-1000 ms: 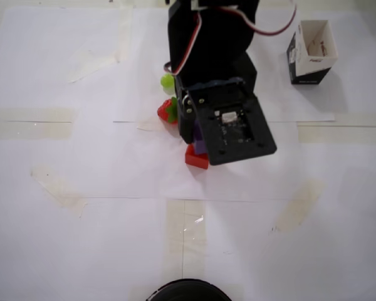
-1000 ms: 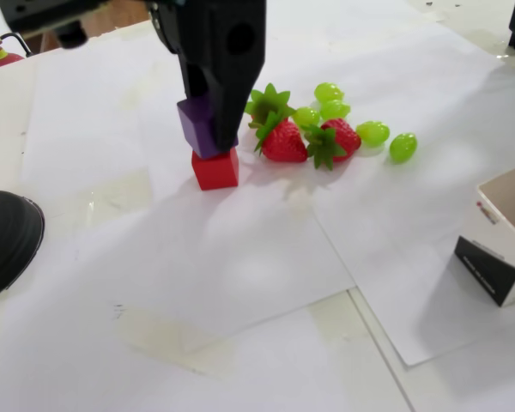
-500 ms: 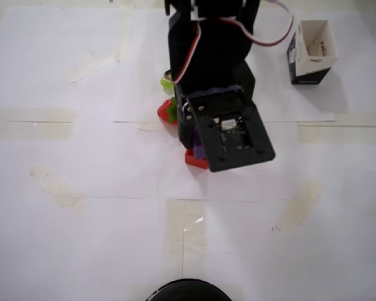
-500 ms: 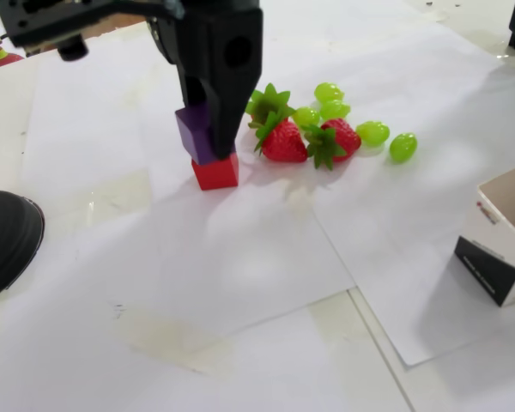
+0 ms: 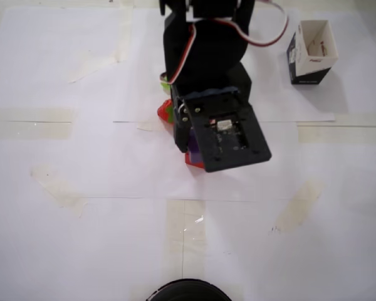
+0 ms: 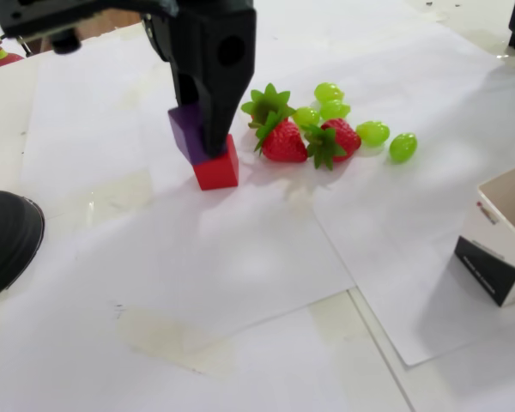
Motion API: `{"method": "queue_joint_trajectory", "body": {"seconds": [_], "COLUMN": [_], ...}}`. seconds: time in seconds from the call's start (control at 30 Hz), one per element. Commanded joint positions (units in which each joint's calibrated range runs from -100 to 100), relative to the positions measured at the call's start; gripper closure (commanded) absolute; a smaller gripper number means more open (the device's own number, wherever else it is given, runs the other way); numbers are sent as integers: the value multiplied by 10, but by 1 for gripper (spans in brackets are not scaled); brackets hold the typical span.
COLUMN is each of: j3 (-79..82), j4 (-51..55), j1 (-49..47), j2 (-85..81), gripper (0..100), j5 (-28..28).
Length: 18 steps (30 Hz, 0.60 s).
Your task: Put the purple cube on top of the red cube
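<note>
Overhead, jaws grip purple cube (image 6: 186,134) touching red cube (image 6: 217,170); white paper (image 6: 240,275) taped over table.

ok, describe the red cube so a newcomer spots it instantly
In the fixed view, find the black arm's pincer at upper left. Right beneath it, on white paper, sits the red cube, under the purple cube. Unlike the red strawberries nearby, it is flat-faced and leafless.

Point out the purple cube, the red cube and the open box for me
purple cube (image 6: 185,135), fixed view, on its left-facing side.
red cube (image 6: 216,174), fixed view, on its front face.
open box (image 5: 311,45), overhead view, on its white inner wall.
</note>
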Motion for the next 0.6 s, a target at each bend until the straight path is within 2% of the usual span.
{"method": "queue_joint_trajectory", "body": {"seconds": [0.0, 0.27, 0.57], "j3": [-17, -19, -30], "j4": [9, -3, -6], "j1": [3, -10, -23], "j2": [-21, -23, -25], "gripper": [75, 60, 56], "j5": [-1, 9, 5]}}
